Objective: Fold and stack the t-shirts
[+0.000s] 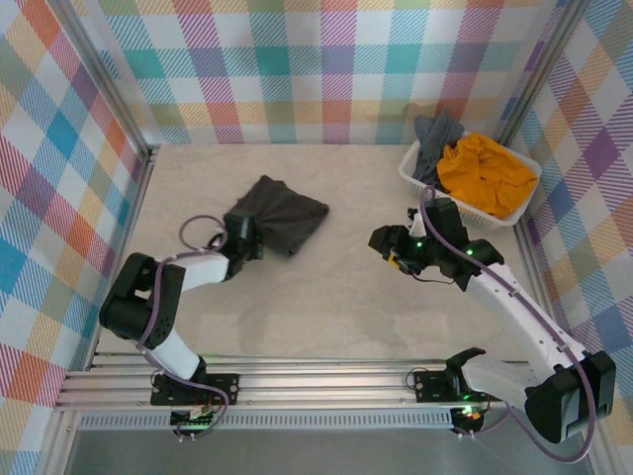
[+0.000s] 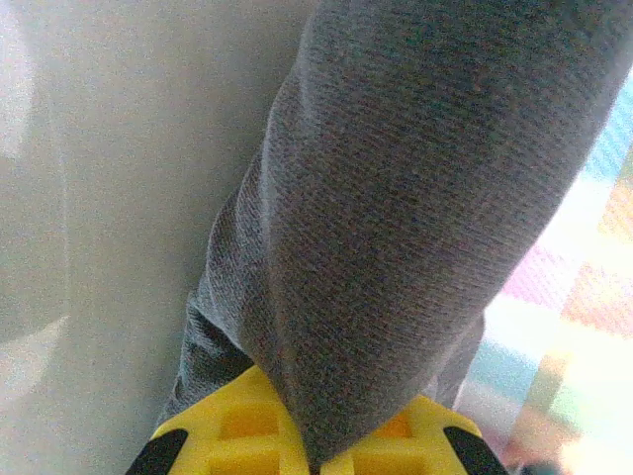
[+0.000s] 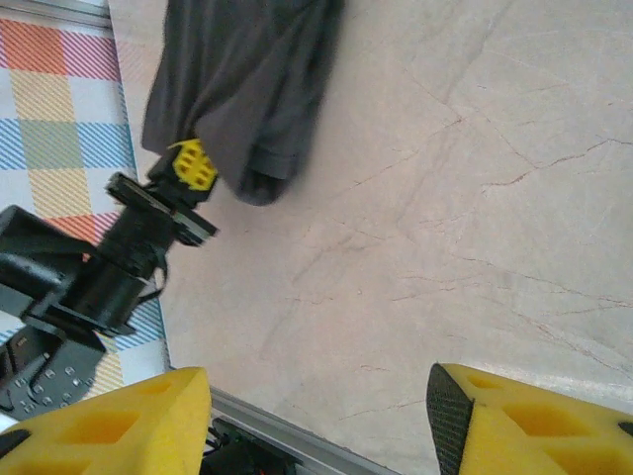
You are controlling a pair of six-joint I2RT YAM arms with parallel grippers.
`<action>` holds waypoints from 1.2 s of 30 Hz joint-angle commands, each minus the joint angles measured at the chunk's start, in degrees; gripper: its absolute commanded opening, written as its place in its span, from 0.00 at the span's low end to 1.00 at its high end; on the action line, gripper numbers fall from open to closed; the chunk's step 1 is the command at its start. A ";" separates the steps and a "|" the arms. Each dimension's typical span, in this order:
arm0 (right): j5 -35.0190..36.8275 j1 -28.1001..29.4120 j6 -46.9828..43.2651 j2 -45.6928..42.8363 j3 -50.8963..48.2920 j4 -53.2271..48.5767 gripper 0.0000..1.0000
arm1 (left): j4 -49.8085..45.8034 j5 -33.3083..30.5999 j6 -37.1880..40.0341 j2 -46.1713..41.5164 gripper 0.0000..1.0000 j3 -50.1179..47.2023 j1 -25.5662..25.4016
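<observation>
The left gripper (image 1: 240,240) is clamped on the near edge of the dark grey shirt (image 1: 282,213), which it is moving, folded into a rough square. In the left wrist view the shirt is draped over the yellow fingers (image 2: 227,435), so the pinched spot is hidden; a fold, perhaps a hem, seems to be gripped. The right gripper (image 3: 321,416) is spread wide and empty, well to the right of that shirt, above bare table. Farther beyond it, an orange shirt (image 1: 485,173) and a lighter grey shirt (image 1: 438,134) are heaped in a white basket (image 1: 465,208), the grey one partly covered.
</observation>
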 commanded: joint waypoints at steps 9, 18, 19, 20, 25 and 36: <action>-2.21 0.18 -2.07 7.41 2.39 3.31 0.60 | -4.72 12.52 12.89 12.19 0.00 14.67 24.81; -3.47 -0.48 -3.14 13.90 5.52 4.89 0.60 | -2.33 15.23 10.47 25.92 0.00 29.41 26.76; -3.42 -0.51 -3.05 14.45 5.62 5.16 0.60 | -1.39 14.67 8.82 26.70 0.00 29.76 26.11; -3.45 -0.52 -2.97 14.89 5.71 5.45 0.60 | -0.44 14.49 7.49 27.23 0.00 30.02 25.37; -3.64 -0.52 -2.61 16.69 6.24 6.27 0.59 | -0.87 11.16 3.95 25.19 0.00 28.88 20.64; -3.47 -0.52 -2.69 14.34 5.28 4.92 0.59 | -2.35 15.50 6.10 14.46 0.52 21.96 19.13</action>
